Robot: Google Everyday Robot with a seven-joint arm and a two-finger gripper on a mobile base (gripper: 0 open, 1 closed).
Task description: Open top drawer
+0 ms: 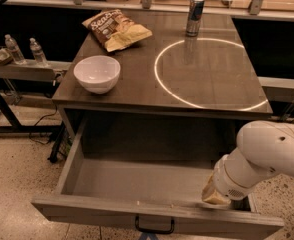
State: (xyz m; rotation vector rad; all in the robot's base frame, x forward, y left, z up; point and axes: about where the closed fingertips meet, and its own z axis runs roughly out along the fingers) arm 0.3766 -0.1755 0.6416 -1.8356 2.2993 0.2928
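table [212,84]: grey top, the landmark for everything below
bottles [13,49]: two, upright on a low shelf off the table's left side
bowl [97,73]: white, on the table's front-left part
chip bag [116,30]: lying flat at the table's back-left, behind the bowl
top drawer [87,211]: pulled well out from under the table's front edge – grey box
handle [154,226]: dark loop at the middle of the drawer front
can [194,16]: upright at the table's back edge, right of the chip bag
ring of light [155,69]: bright circle on the table's right half
arm [272,151]: white, reaching in below the table's front-right corner
gripper [214,198]: down inside the drawer's front-right corner, against the front wall – whether it is parted or closed cannot be told
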